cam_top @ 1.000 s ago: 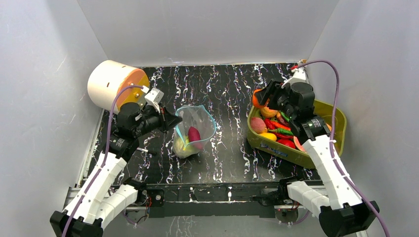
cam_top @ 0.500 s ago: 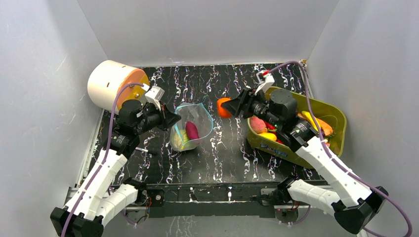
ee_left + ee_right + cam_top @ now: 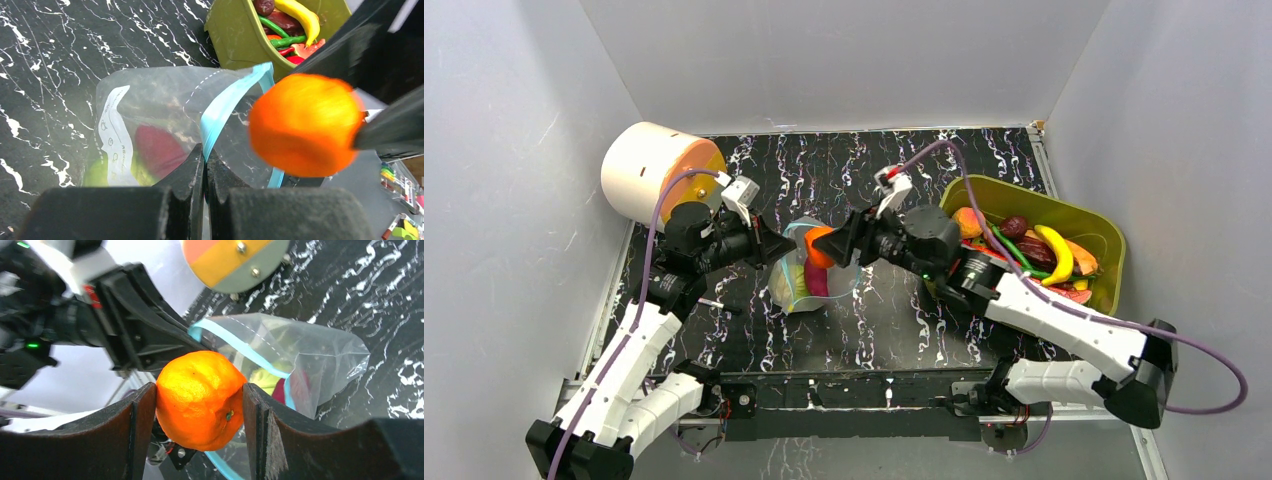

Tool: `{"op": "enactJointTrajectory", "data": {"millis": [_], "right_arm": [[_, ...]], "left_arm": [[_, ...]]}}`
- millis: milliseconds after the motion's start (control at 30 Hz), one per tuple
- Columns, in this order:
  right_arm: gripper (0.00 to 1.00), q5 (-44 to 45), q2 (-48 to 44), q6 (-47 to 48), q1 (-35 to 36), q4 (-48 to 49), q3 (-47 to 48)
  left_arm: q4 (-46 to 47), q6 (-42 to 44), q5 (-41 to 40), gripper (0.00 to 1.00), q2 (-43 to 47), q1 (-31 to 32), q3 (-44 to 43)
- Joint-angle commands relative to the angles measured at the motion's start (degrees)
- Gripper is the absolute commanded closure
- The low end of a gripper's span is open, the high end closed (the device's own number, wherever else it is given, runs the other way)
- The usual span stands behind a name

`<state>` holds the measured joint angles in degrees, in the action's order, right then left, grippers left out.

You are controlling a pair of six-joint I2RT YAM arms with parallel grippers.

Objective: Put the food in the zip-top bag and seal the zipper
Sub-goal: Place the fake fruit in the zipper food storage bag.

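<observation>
The clear zip-top bag (image 3: 809,272) stands open in mid-table with a purple sweet potato (image 3: 815,283) and a green piece (image 3: 786,287) inside. My left gripper (image 3: 776,245) is shut on the bag's blue-teal zipper strip (image 3: 225,102) and holds the mouth up. My right gripper (image 3: 822,246) is shut on an orange (image 3: 200,397) and holds it at the bag's mouth, above the opening. In the left wrist view the orange (image 3: 305,125) hangs just right of the zipper strip. The bag also shows in the right wrist view (image 3: 310,350).
An olive-green bin (image 3: 1099,235) at the right holds more toy food: a banana (image 3: 1058,248), green beans, red peppers. A white cylinder with an orange end (image 3: 656,170) lies at the back left. White walls close the black marbled table.
My right gripper has carried the orange leftward from the bin across the table to the bag's mouth. My left gripper has kept its hold on the zipper strip.
</observation>
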<state>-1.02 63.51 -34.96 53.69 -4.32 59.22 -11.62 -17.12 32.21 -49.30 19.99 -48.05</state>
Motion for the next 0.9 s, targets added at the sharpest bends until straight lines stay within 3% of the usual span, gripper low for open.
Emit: {"op": "enactJointTrajectory", "data": {"millis": [0, 433, 700, 867], "right_arm": [[0.66, 12.9, 3.3, 1.9, 3.8, 2.2, 1.2], [0.61, 18.5, 11.2, 2.2, 7.2, 4.2, 0.0], [0.38, 19.1, 11.3, 2.4, 7.5, 3.4, 1.6], [0.31, 17.0, 10.0, 4.9, 7.4, 0.2, 3.4]], "left_arm": [[0.5, -1.7, 3.3, 1.00, 1.4, 0.1, -3.1], [3.8, -6.0, 4.9, 1.00, 2.9, 0.1, -2.0], [1.6, -3.8, 2.0, 1.00, 3.6, 0.1, -1.7], [1.8, -2.9, 1.3, 1.00, 3.9, 0.1, -1.0]]}}
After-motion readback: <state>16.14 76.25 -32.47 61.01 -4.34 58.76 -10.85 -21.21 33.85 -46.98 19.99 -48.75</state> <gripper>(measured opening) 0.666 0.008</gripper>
